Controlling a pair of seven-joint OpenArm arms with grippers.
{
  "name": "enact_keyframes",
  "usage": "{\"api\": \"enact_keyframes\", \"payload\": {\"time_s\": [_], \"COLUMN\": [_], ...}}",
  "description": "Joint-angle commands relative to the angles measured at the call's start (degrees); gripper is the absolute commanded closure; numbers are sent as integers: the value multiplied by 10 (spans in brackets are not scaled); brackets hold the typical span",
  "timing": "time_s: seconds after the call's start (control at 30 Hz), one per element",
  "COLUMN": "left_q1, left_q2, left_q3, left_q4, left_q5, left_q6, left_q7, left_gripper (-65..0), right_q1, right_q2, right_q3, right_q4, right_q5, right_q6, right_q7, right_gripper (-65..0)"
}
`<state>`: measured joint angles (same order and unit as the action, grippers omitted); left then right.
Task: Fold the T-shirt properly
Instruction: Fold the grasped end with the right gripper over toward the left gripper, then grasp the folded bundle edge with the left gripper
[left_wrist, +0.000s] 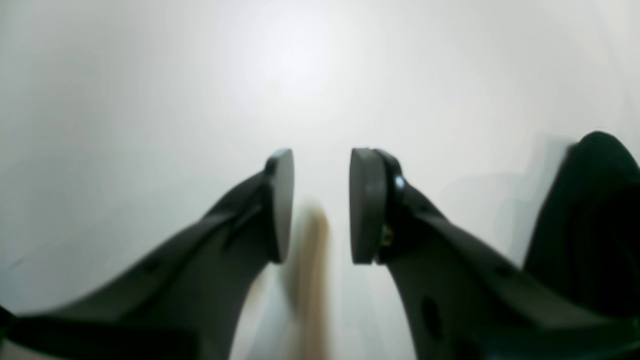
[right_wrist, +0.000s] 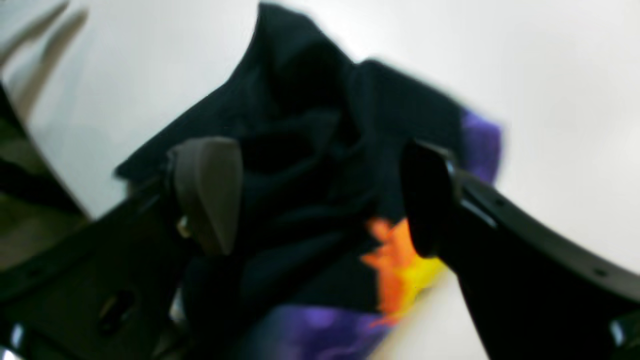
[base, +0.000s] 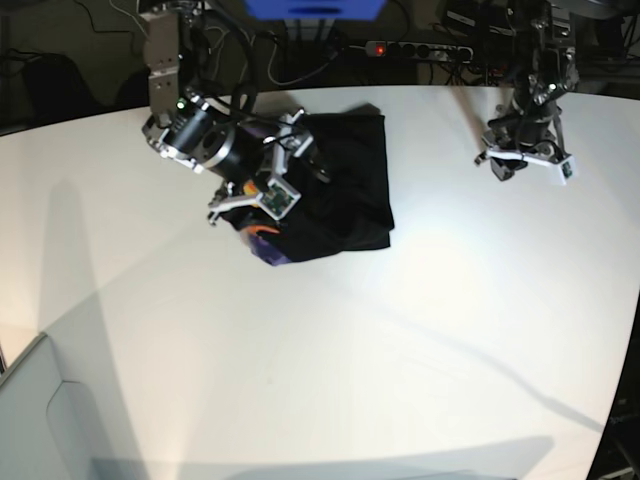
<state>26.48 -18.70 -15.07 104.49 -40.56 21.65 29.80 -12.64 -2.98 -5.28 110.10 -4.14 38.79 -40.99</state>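
The black T-shirt (base: 335, 185) lies in a folded bundle at the back left of the white table (base: 400, 330). A bit of its orange and purple print shows at its front left corner. In the right wrist view the shirt (right_wrist: 300, 165) is bunched, with orange print and purple patches showing. My right gripper (right_wrist: 320, 200) is open, its pads wide apart on either side of the bunched cloth; in the base view it (base: 262, 203) sits at the shirt's left edge. My left gripper (left_wrist: 320, 205) is partly shut and empty over bare table, far right of the shirt in the base view (base: 522, 160).
The table's back edge runs close behind both arms, with cables and a power strip (base: 415, 48) beyond it. A dark shape (left_wrist: 590, 225) fills the right edge of the left wrist view; I cannot tell what it is.
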Motion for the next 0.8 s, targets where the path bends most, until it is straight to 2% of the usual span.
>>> {"api": "enact_keyframes", "payload": {"time_s": [0.0, 0.1, 0.2, 0.37, 0.5, 0.6, 0.77], "left_q1": [-2, -2, -2, -2, -2, -2, 0], "left_q2": [-6, -6, -6, -9, -10, -11, -10], "left_q3": [-1, -3, -4, -4, -4, -4, -4], "left_q4": [11, 11, 11, 11, 11, 11, 14], "left_q5": [-2, -2, -2, -2, -2, -2, -2], "left_q6": [-1, -1, -1, -1, -1, -1, -1], "left_q7": [-9, -9, -9, -9, -9, -9, -9], "left_gripper": [-189, -189, -189, -189, -189, -189, -190], "right_q1": [1, -2, -9, -2, 12, 20, 17], "right_q2": [-3, -3, 2, 38, 59, 63, 58], "right_q3": [-2, -20, -68, -194, -250, -245, -173], "right_q4": [-1, -13, -10, -3, 5, 21, 45], "right_q5": [13, 13, 13, 13, 13, 13, 13], "right_q6": [12, 12, 12, 12, 12, 12, 12], "right_q7": [13, 13, 13, 13, 13, 13, 13], "right_gripper": [-478, -478, -478, -478, -479, -479, -480]}}
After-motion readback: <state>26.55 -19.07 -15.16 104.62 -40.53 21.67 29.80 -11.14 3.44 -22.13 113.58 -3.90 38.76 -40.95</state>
